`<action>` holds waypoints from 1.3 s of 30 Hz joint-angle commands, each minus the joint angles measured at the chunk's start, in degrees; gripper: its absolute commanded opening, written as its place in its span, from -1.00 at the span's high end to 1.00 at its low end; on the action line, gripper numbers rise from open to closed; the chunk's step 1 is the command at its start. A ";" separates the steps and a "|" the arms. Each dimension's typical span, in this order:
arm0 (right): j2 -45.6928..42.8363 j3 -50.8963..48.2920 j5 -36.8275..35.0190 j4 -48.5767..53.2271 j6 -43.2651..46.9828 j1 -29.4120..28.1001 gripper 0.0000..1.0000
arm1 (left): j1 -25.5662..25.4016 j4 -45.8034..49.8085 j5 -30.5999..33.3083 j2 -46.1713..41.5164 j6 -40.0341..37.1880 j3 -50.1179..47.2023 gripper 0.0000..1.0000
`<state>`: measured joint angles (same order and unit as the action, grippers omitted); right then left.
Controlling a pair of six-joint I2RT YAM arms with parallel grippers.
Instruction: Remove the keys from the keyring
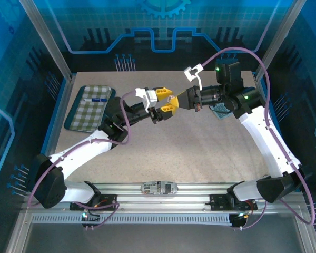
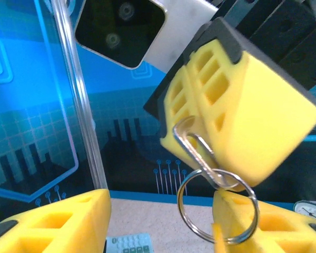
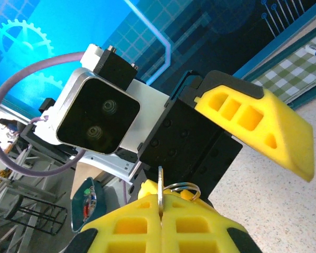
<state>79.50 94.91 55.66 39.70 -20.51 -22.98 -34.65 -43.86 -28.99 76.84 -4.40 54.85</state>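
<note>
Enclosure: blue circuit-print walls (image 1: pixel 95 26), speckled beige tabletop (image 1: pixel 200 153); the action is in mid-air above its centre. Task item: thin flat silver metal key (image 3: pixel 160 184), edge-on, pinched between the clamped ribbed yellow plastic fingers of the right gripper (image 3: pixel 161 199). A round silver split-wire keyring (image 2: pixel 181 206) dangles from it below those fingertips, inside the gap of the left gripper (image 1: pixel 170 102). The left jaws are spread wide. The ring is up against one finger; contact unclear.

Overhead looks down; wrist views face each other.
</note>
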 commanded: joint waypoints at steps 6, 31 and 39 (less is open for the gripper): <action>-0.27 0.17 3.11 -3.24 -3.00 -0.74 1.00 | -0.06 -4.30 -4.47 -0.37 0.46 0.61 0.16; -1.79 -3.95 3.44 -9.32 -6.46 1.15 1.00 | -0.12 -1.52 -2.52 -2.66 2.76 1.94 0.63; -2.85 -5.33 3.28 -10.53 -6.48 1.87 1.00 | -0.13 0.98 -0.97 -3.70 1.64 1.84 0.83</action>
<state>78.41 90.35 57.52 29.61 -26.63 -21.78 -34.83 -42.85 -31.97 75.57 -1.63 54.89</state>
